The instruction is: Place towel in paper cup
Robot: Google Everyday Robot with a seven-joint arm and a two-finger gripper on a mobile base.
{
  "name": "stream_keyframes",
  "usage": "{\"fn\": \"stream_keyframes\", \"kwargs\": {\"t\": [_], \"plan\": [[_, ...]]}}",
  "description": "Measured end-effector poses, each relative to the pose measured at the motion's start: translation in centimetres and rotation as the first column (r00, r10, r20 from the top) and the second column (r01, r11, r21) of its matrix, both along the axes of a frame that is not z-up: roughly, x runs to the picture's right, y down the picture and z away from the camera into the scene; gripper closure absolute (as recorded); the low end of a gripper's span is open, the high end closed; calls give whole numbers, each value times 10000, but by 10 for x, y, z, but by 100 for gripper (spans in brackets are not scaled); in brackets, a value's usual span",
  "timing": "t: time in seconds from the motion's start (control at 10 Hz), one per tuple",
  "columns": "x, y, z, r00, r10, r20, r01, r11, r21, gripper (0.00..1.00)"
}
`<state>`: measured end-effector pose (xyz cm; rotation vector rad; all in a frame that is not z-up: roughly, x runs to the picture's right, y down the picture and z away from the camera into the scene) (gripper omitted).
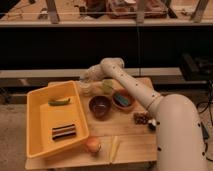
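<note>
My gripper (89, 76) is at the back left of the wooden table (130, 137), at the end of the white arm (131, 85) that reaches in from the right. It hangs directly over a pale paper cup (87, 90) that stands just to the right of the yellow bin's far right corner. A whitish crumpled mass at the gripper looks like the towel (92, 72). I cannot tell whether the gripper holds it or whether it touches the cup.
A yellow bin (35, 117) on the left holds a green item (59, 101) and a dark striped object (64, 131). Also here are a brown bowl (100, 106), a bowl with a teal object (122, 100), a pale green object (108, 86), a dark snack (142, 118), an orange fruit (92, 145) and a pale strip (114, 149).
</note>
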<state>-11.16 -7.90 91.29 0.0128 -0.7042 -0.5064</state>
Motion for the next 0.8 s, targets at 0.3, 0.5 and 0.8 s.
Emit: {"fn": "stream_keyframes", "kwargs": {"t": [0.3, 0.5, 0.8], "plan": [[0, 1, 1, 9999, 121, 73, -120, 9998, -180, 20], [6, 0, 3, 9953, 717, 657, -681, 9962, -552, 20], [17, -6, 3, 9781, 1628, 1301, -1513, 9840, -937, 20]]}}
